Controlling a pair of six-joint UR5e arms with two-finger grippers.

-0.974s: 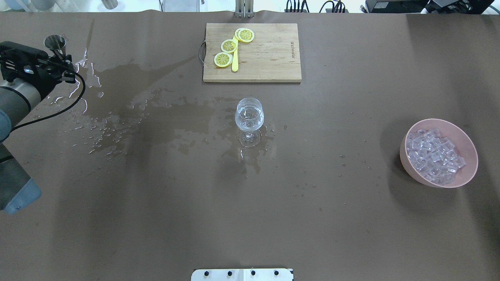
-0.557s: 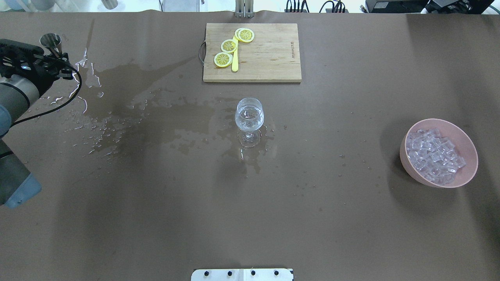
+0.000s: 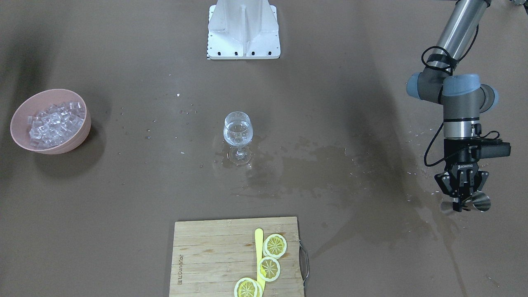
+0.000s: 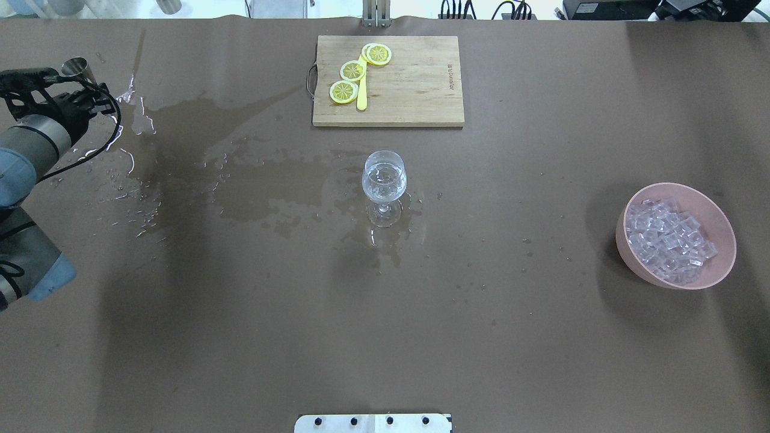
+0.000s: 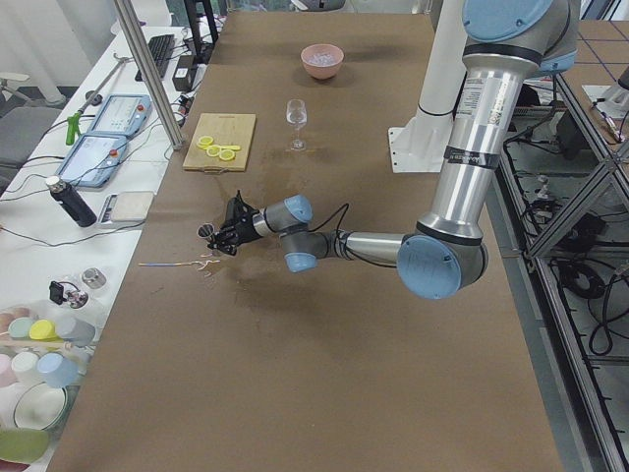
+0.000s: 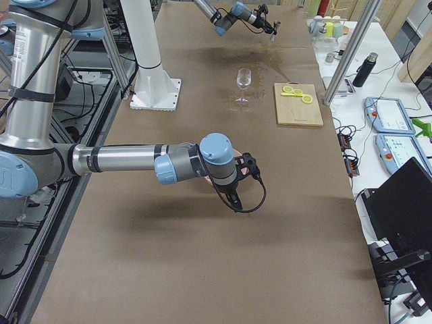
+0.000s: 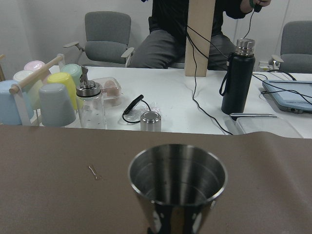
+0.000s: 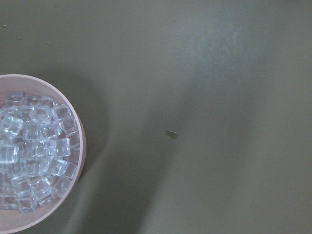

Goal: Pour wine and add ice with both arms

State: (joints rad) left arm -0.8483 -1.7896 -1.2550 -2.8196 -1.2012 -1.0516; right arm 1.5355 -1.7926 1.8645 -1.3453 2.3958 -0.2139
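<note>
My left gripper (image 3: 462, 203) is shut on a steel jigger (image 3: 481, 202) at the table's far left end, also in the overhead view (image 4: 75, 65). In the left wrist view the jigger (image 7: 178, 185) stands upright, mouth up, and looks empty. A wine glass (image 4: 384, 180) stands mid-table with a little clear wine in its bowl. The ice (image 4: 668, 237) lies heaped in a pink bowl (image 4: 725, 264) at the right. My right gripper (image 6: 236, 200) hovers beside that bowl; the right wrist view shows the ice (image 8: 34, 151) but no fingers, though the gripper is open.
A wooden cutting board (image 4: 415, 90) with lemon slices (image 4: 352, 70) and a yellow tool lies at the far edge. Spilled liquid (image 4: 180, 150) spreads from the left end to the glass. A white pedestal (image 3: 243, 29) stands at the robot's side. Cups and bottles stand beyond the left end.
My left wrist has turned and moved lower with the jigger still held. The glass, the bowl and the board have not moved.
</note>
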